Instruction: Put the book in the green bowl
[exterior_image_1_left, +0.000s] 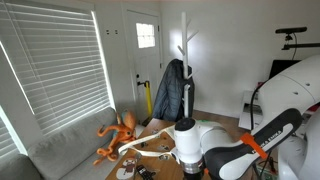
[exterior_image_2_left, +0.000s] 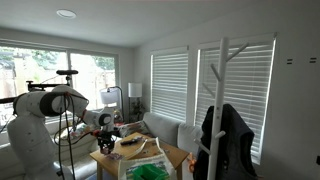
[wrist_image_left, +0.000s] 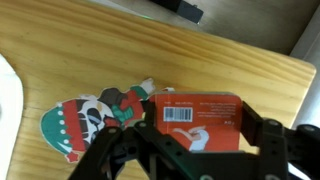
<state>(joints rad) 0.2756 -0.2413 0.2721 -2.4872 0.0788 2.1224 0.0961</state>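
In the wrist view a red book (wrist_image_left: 197, 120) with a white barcode label is held up above the wooden table (wrist_image_left: 90, 50). My gripper (wrist_image_left: 198, 135) straddles it, with one black finger against each side edge, so it looks shut on the book. A bright green bowl (exterior_image_2_left: 150, 172) shows at the near end of the table in an exterior view. The gripper (exterior_image_2_left: 108, 137) is at the left end of that table, well away from the bowl. In another exterior view the gripper (exterior_image_1_left: 140, 158) hangs low over the table.
A flat snowman-shaped card (wrist_image_left: 85, 120) lies below the book, its edge under the book's corner. An orange octopus toy (exterior_image_1_left: 118, 135) sits on the grey sofa by the table. A white coat rack (exterior_image_2_left: 222, 90) with a dark jacket stands nearby. Small clutter lies on the table (exterior_image_1_left: 150, 128).
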